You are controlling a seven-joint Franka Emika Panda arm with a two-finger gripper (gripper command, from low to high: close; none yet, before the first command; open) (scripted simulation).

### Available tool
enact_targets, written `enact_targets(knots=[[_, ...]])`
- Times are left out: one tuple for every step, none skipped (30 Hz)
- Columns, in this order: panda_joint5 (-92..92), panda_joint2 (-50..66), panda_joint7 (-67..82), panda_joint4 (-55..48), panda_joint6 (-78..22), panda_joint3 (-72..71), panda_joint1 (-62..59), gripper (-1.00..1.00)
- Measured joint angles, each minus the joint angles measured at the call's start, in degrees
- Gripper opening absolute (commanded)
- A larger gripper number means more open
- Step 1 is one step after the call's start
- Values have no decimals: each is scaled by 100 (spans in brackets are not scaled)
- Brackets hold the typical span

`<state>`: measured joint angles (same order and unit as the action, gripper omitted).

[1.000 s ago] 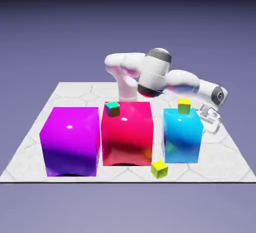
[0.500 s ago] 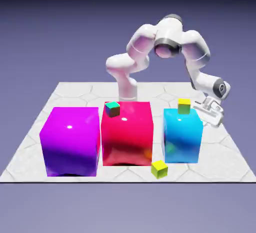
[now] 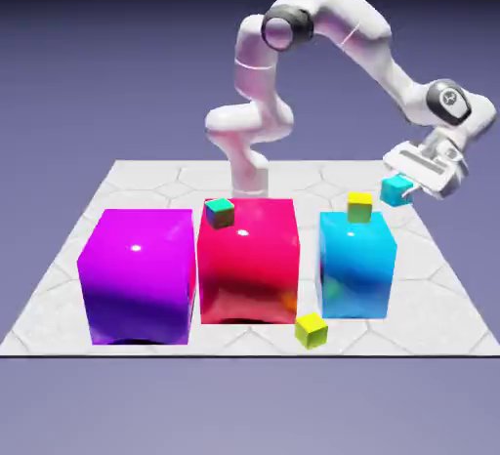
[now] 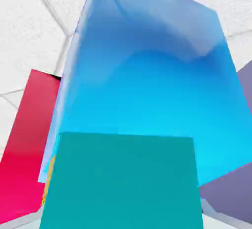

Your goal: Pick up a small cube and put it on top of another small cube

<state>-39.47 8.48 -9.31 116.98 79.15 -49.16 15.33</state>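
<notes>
**Exterior view: small cube lifted clear of the bench**

Below the tool (image 3: 408, 187) lies the bench (image 3: 127, 185). Down to its left stands the big cyan block (image 3: 356, 266), a small yellow cube (image 3: 359, 207) on top. Closed fingers clamp the small cube (image 3: 396, 190) in the air.

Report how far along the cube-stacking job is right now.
Done: the gripper is shut on the small turquoise cube and holds it in the air, to the right of the big cyan block in the exterior view. In hand: carrying it; the hand view shows it large, with the cyan block beyond. Left: setting it on another small cube, perhaps the yellow cube on that block.
</notes>
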Motion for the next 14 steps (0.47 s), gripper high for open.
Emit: enact_targets(knots=[[178, -207, 36, 16, -88, 55, -55, -100], [355, -415, 71, 31, -176, 110, -123, -100], [485, -529, -90, 131, -219, 243, -19, -100], [472, -573, -132, 332, -39, 304, -80, -100], [447, -614, -154, 539, 161, 354, -149, -100], [422, -657, -176, 747, 361, 404, -172, -100], [397, -699, -197, 954, 561, 455, -205, -100], [382, -724, -210, 1081, 683, 485, -259, 100], [372, -724, -210, 1081, 687, 484, -295, 100], [372, -724, -210, 1081, 687, 484, -265, 100], [397, -683, -188, 874, 487, 434, -192, 100], [423, -642, -166, 667, 287, 383, -72, 100], [448, -600, -144, 459, 87, 333, -38, 100], [474, -557, -123, 252, -113, 283, -31, 100]])
